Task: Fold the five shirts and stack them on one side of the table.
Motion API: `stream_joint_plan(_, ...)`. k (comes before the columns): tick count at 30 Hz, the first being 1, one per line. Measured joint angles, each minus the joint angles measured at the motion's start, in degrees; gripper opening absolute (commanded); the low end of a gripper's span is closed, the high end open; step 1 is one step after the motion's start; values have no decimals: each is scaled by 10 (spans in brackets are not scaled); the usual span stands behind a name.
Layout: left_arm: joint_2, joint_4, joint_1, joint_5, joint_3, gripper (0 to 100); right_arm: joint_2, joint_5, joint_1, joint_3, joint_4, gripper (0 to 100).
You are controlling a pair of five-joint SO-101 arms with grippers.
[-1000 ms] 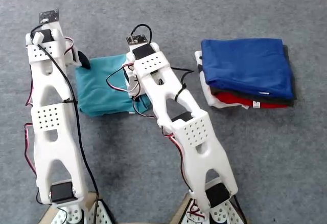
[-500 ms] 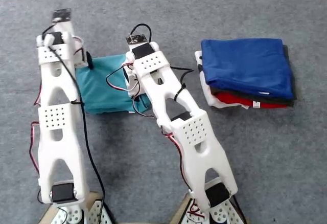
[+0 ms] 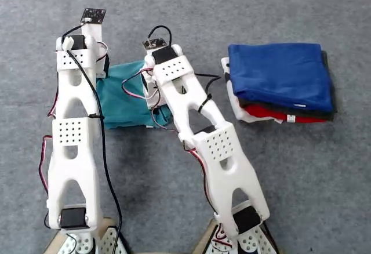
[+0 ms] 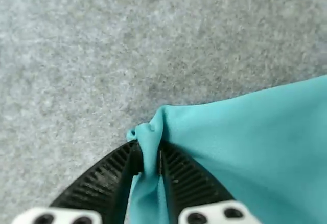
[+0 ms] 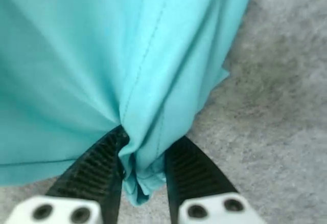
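— Left of centre on the table, the teal shirt lies bunched between both arms; the folded stack, blue on top, sits off to the right.
— Yep, and the wrist views add the grip: left gripper clamped on a corner, right gripper pinching a fold.

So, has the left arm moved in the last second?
Yes. The left arm's jaws, shut on the teal shirt, have only just closed there, after a small move to the right.

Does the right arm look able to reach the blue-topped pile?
Probably yes: only grey table lies between it and the pile, though its tool is clamped on the teal shirt.
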Motion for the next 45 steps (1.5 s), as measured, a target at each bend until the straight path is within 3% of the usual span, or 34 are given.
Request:
stream_joint_plan(9,-18,62,46,-11,-90,29,-3,14,50,-111,21,13)
stream_joint_plan(16,-95,47,49,39,-91,29,-105,18,81,-111,21,13)
stream_joint_plan(22,-138,17,97,70,-92,29,-169,30,143,-111,22,14)
stream_joint_plan(33,-142,-134,223,146,-91,30,-258,96,312,-111,24,14)
stream_joint_plan(40,-142,-295,311,178,9,30,-313,168,425,-40,25,14)
stream_joint_plan(45,-142,-353,353,178,62,30,-331,208,476,22,25,15)
